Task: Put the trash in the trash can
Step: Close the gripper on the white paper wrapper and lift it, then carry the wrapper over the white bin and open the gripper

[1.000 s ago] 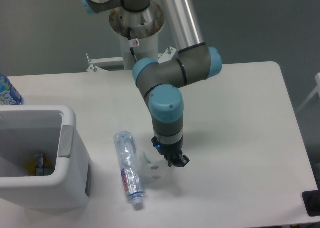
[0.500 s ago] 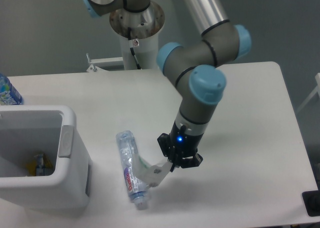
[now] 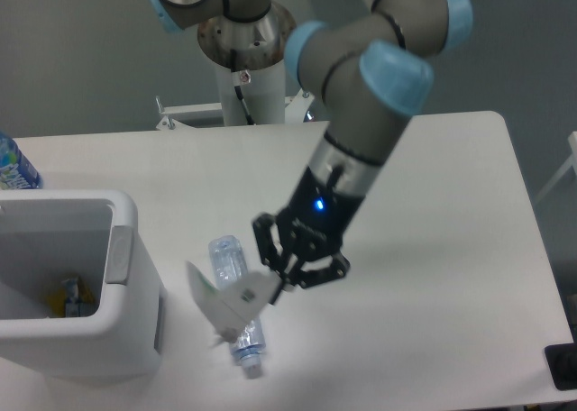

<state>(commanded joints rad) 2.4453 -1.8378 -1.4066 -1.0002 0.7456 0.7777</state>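
Observation:
My gripper point(image 3: 281, 278) is shut on the crumpled white plastic wrapper point(image 3: 227, 301) and holds it in the air above the table, over the lying bottle. The clear crushed bottle point(image 3: 234, 296) with its red-and-blue label and white cap lies on the table just right of the trash can, partly hidden behind the wrapper. The white boxy trash can point(image 3: 126, 249) stands at the left front, open at the top, with some litter inside.
An upright bottle with a bright blue label point(image 3: 13, 166) stands at the far left edge behind the trash can. The arm's base column point(image 3: 246, 64) rises at the back. A dark object point(image 3: 561, 368) sits at the table's front right corner.
The gripper has lifted the wrapper off the table and carried it left toward the trash can. The arm has swung up and forward. The bottle has shifted slightly.

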